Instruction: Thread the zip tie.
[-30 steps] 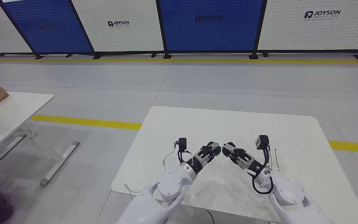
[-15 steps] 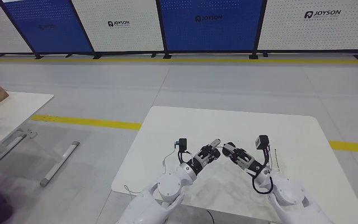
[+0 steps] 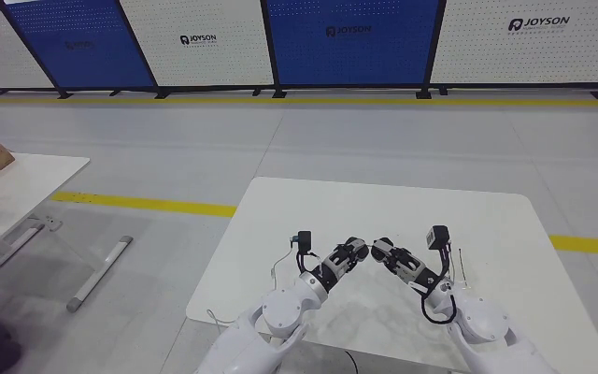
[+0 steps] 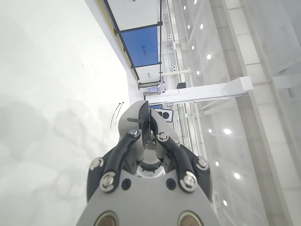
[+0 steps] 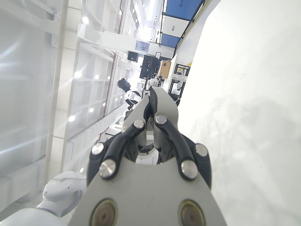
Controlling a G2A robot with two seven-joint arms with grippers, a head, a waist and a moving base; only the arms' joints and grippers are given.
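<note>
Both arms meet over the middle of the white table point(image 3: 374, 201). My left gripper point(image 3: 356, 245) is shut on a black zip tie point(image 4: 132, 119). A short stub of the tie sticks out sideways past the fingers of the left gripper point(image 4: 147, 105). My right gripper point(image 3: 377, 247) faces it, tip to tip, a small gap away. In the right wrist view the right gripper point(image 5: 150, 95) has its fingers pressed together, and I cannot see anything pinched between them. The rest of the tie is hidden, but for a thin bit across the gap between the tips.
Two spare black zip ties point(image 3: 459, 262) lie on the table beside the right arm, also seen as spare zip ties point(image 4: 116, 114) past the left fingers. The table's far half is bare white surface. Floor lies beyond its edges.
The left gripper was open half a second ago and has shut again. The right gripper has stayed put.
</note>
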